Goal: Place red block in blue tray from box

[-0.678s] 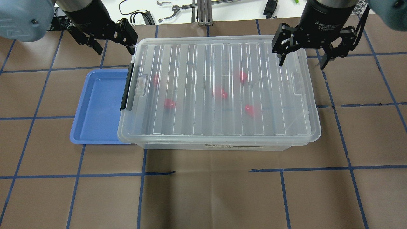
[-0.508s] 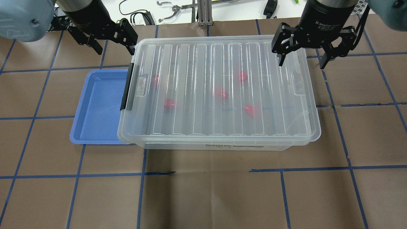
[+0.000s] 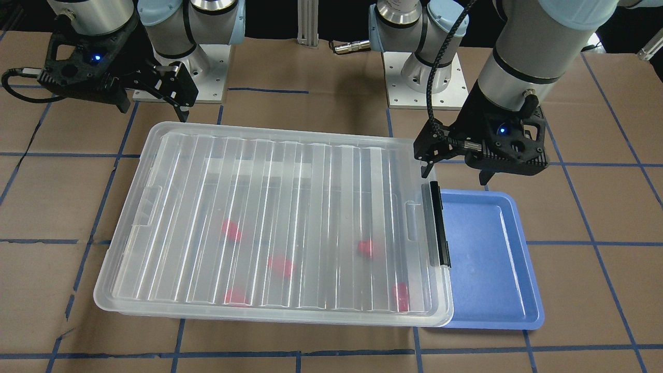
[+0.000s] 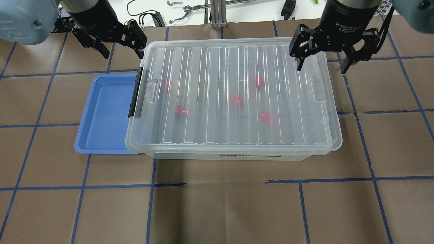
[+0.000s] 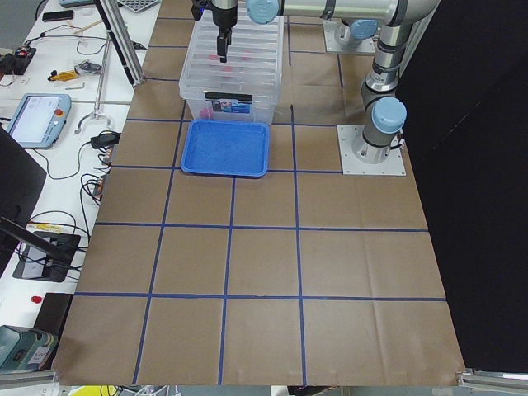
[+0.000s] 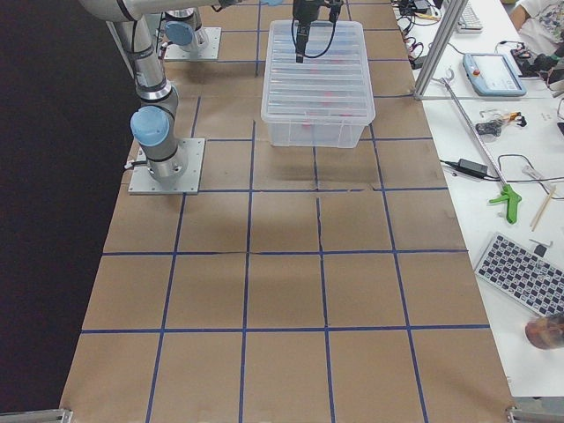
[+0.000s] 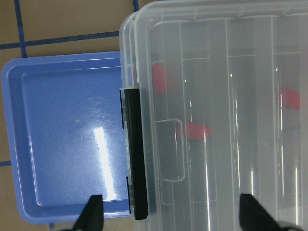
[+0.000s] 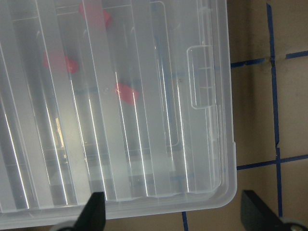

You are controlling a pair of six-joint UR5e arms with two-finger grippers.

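Note:
The clear box [image 4: 234, 98] stands mid-table with its ribbed lid shut and a black latch bar [image 4: 135, 93] on its left end. Several red blocks [image 4: 235, 99] show blurred through the lid, also in the front view [image 3: 281, 266]. The blue tray [image 4: 105, 115] lies empty against the box's left end, partly under the lid's rim. My left gripper [image 4: 121, 51] is open and empty above the box's far left corner. My right gripper [image 4: 322, 67] is open and empty over the far right corner. The left wrist view shows the latch [image 7: 137, 159], the right wrist view the lid's corner [image 8: 226, 187].
Brown table paper carries a blue tape grid [image 4: 152, 184]. A white bench with cables and tools [image 4: 183, 12] runs behind the table. The arm bases [image 3: 422, 77] are bolted at the robot's side. A tablet [image 5: 33, 115] lies on a side bench.

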